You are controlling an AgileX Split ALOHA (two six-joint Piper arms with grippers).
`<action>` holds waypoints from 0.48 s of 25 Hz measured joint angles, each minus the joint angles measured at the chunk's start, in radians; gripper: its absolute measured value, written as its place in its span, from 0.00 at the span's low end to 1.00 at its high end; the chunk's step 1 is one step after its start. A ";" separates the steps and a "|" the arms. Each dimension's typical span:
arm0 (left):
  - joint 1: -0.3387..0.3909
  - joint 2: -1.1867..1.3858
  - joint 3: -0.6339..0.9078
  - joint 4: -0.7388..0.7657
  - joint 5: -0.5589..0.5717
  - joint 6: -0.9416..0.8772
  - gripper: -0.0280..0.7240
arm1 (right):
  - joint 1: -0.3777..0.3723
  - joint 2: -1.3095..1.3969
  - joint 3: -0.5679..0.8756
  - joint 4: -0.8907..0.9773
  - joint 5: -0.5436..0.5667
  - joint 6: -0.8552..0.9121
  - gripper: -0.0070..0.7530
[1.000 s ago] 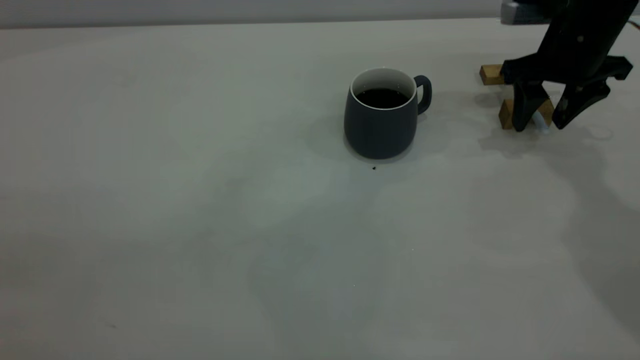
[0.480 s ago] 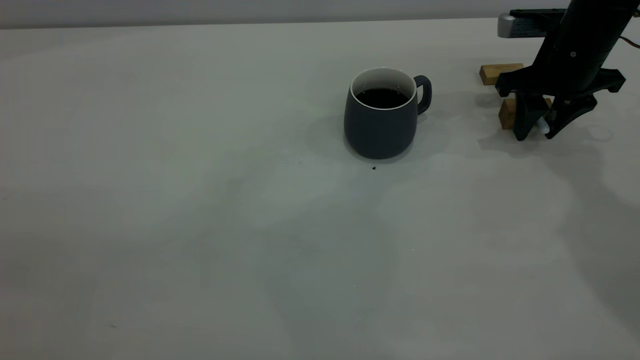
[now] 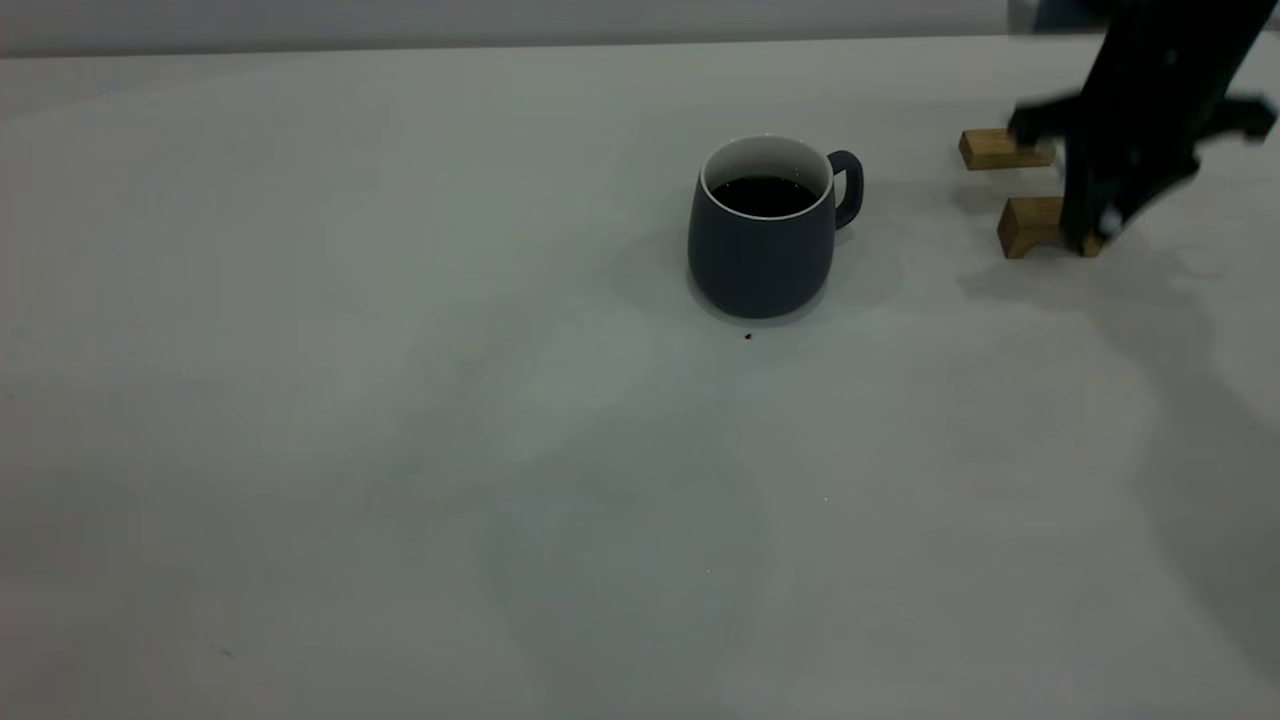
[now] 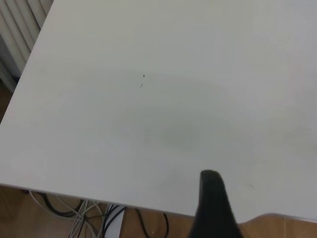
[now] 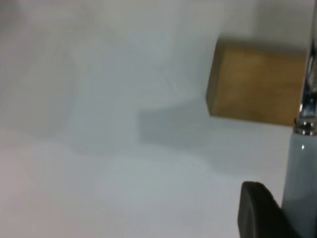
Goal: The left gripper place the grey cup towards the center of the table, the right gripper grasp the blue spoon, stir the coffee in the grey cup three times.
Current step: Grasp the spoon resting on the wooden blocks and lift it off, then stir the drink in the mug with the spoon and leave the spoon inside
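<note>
The grey cup [image 3: 762,250] stands upright near the middle of the table [image 3: 400,420], handle to the right, with dark coffee [image 3: 765,196] inside. Well to its right, my right gripper [image 3: 1095,225] hovers just above the nearer wooden block, blurred by motion, shut on the blue spoon [image 3: 1108,220]. In the right wrist view the spoon's pale handle [image 5: 301,168] and metal neck run past one dark fingertip [image 5: 257,208]. My left gripper [image 4: 213,203] is out of the exterior view; its wrist view shows it above the table's edge, far from the cup.
Two tan wooden blocks lie at the right: one farther back [image 3: 1000,148], one nearer [image 3: 1030,226], the nearer also in the right wrist view [image 5: 255,84]. A dark speck [image 3: 748,336] sits just in front of the cup. Cables [image 4: 79,213] hang below the table edge.
The right gripper's jaws, open around the spoon on the blocks a second ago, have shut on it and risen slightly. The cup has not moved.
</note>
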 joint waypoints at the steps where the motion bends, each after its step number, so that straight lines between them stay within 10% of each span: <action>1: 0.000 0.000 0.000 0.000 0.000 0.000 0.82 | 0.001 -0.029 0.000 0.027 0.009 0.000 0.18; 12: 0.000 0.000 0.000 0.000 0.000 0.000 0.82 | 0.081 -0.074 -0.109 0.749 0.380 -0.283 0.18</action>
